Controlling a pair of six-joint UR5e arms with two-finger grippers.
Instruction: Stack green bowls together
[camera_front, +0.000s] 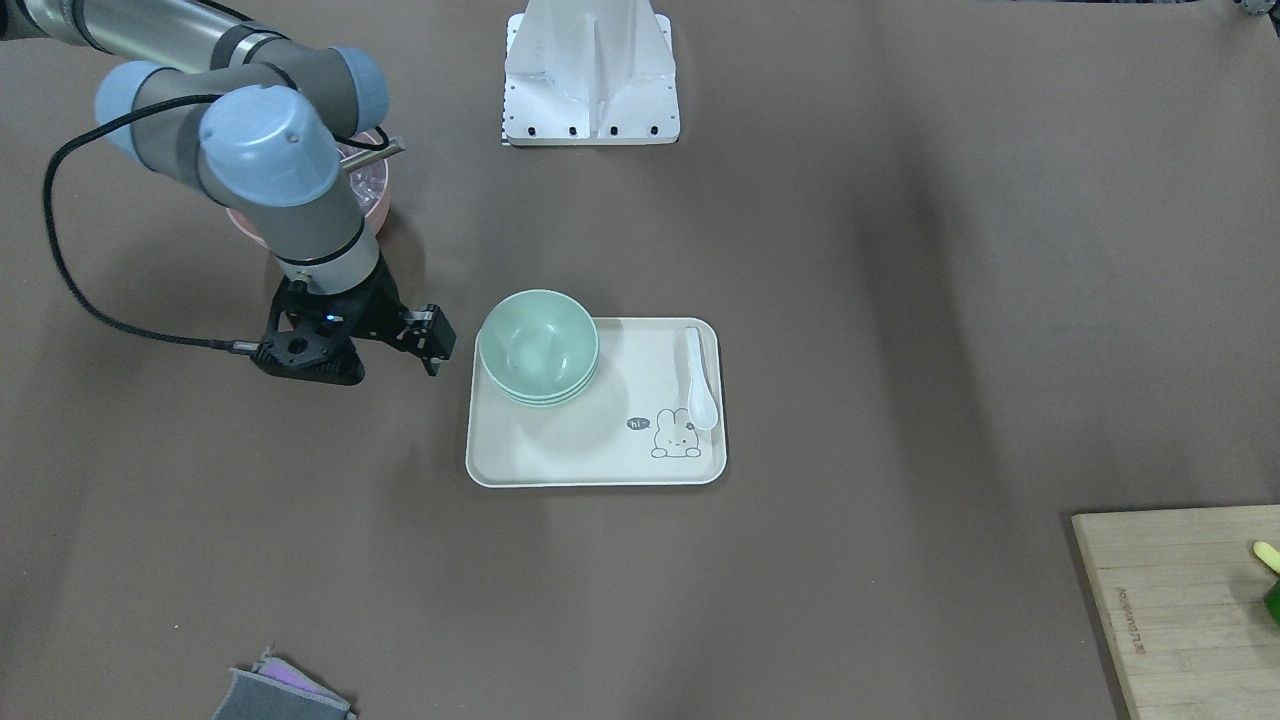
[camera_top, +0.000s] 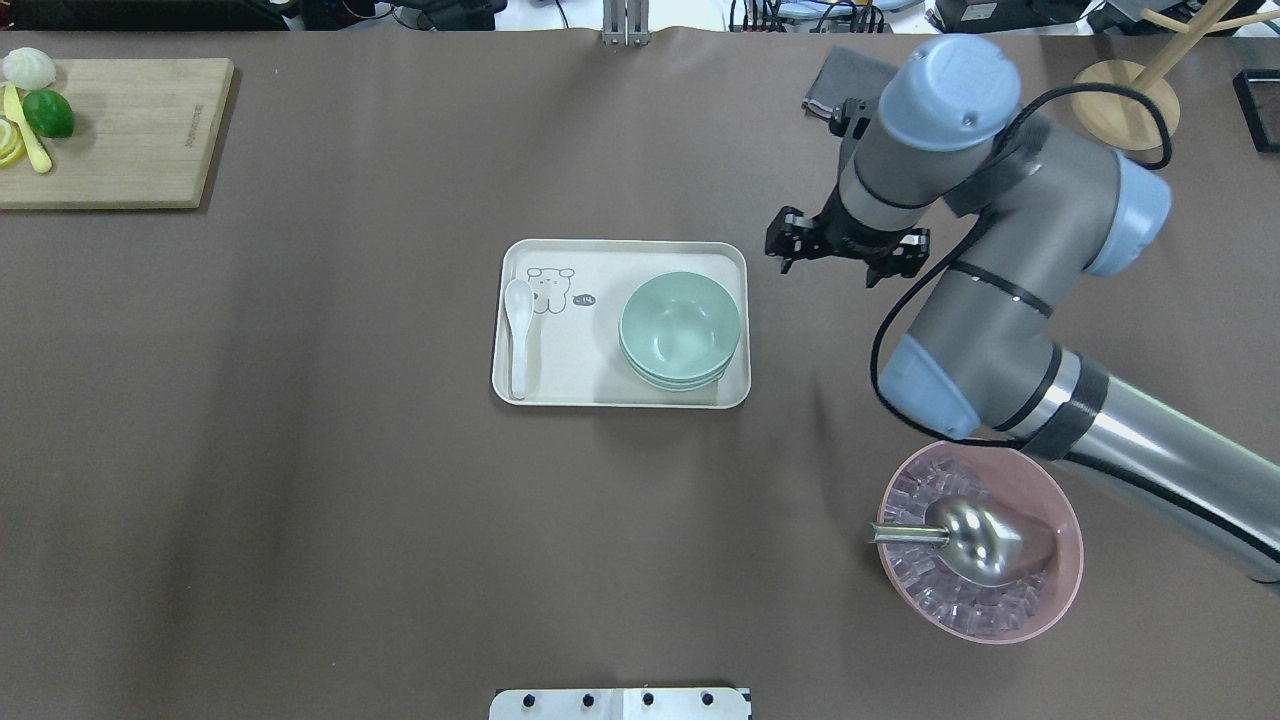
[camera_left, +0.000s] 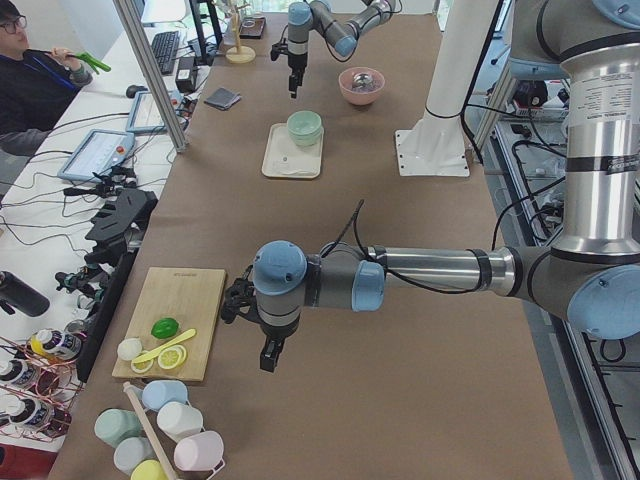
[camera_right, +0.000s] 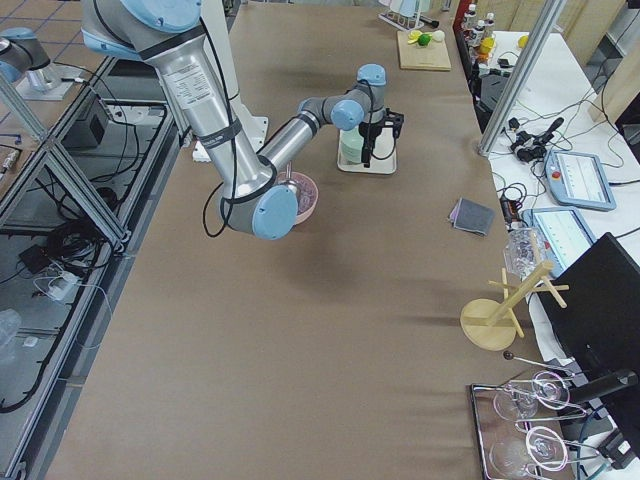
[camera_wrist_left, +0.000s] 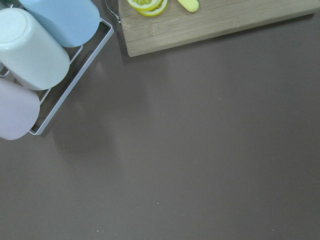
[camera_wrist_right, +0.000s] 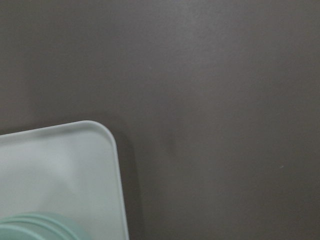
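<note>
1. Scoop (camera_top: 975, 540) of metal lies on clear cubes in the pink bowl (camera_top: 1065, 585), the thing closest to my base, on my right side. My right arm passes above the rim of this bowl.
2. Further out, in the middle of the table, stands the cream tray (camera_top: 575, 370) with a small rabbit drawing.
3. The green bowls (camera_top: 680, 330) sit upright on the tray, at the end toward my right arm, nested one in another. In the front-facing view I count three rims.
4. The white spoon (camera_top: 518, 335) lies along the other end of the tray, apart from the bowls.
5. My right pincer (camera_top: 843, 252) hangs just beside the far right corner of the tray, over bare table. It points down, released and grasping nothing, and it touches neither tray nor bowls.
6. My left pincer (camera_left: 268, 355) hangs over bare table far to my left. Only the side view shows it, and it is released.
7. Farthest are the wooden board (camera_top: 130, 140) with a lime (camera_top: 48, 113) and lemon slices, and the grey cloth (camera_top: 825, 85) opposite.
</note>
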